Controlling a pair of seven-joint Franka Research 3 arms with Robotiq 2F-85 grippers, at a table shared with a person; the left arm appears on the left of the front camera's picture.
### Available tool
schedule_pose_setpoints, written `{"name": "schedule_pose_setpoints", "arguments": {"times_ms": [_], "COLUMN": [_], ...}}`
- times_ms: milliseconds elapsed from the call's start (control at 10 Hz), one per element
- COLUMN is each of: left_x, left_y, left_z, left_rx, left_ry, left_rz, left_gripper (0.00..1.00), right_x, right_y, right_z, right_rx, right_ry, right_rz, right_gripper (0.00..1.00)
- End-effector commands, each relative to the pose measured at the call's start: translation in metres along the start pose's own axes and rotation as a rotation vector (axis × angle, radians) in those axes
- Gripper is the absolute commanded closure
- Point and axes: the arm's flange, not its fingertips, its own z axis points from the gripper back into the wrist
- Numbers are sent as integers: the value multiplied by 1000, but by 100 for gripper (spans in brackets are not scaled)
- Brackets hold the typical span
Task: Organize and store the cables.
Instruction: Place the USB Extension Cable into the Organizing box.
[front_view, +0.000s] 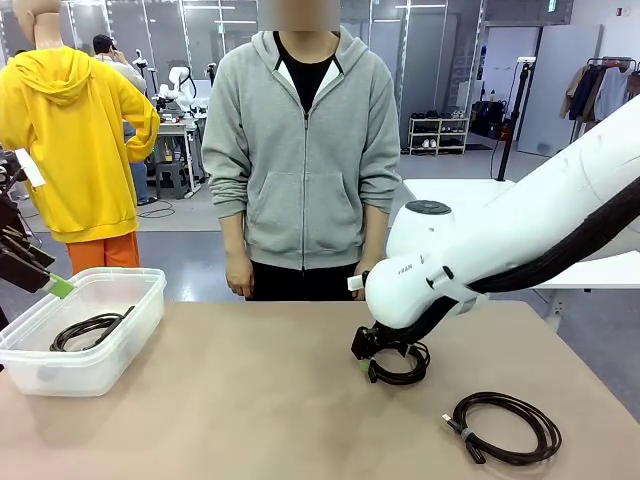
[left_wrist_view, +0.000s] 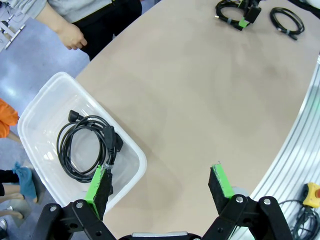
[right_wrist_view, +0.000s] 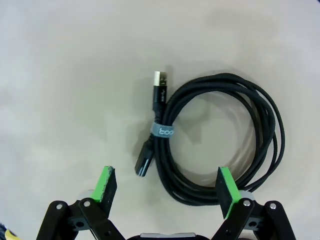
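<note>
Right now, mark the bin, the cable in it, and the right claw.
bin (left_wrist_view: 45, 111): left wrist view, its bare floor.
cable in the bin (left_wrist_view: 62, 147): left wrist view, on the coil's loop.
right claw (right_wrist_view: 166, 175): right wrist view, midway between its fingertips.

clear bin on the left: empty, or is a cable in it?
Not empty. One coiled black cable lies flat inside the bin, plain from above in the left wrist view and visible through its clear wall from the front.
</note>
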Motion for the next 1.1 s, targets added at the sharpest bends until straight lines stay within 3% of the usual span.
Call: {"name": "schedule_pose_setpoints", "arguments": {"times_ms": [0,700,800,900,1000], "left_x": [4,4,4,4,4], "left_y": [1,1,1,1,1], "left_z": [0,0,0,0,0], "left_rx": [9,9,9,9,9], "left_ry": [6,6,6,6,6], "left_rz": [19,19,19,19,19], "left_gripper": [0,0,0,0,0], "right_x": [20,42,43,45,44], "right_y": [12,15,15,15,14], "right_z": [-1,-27,-28,-29,-27], "right_rx": [-35,-27,-25,-32,-36], "right_ry": [45,84,90,92,89], "right_rz": [-48,-117,-118,-112,-115], "right_gripper": [0,0,12,59,71]}}
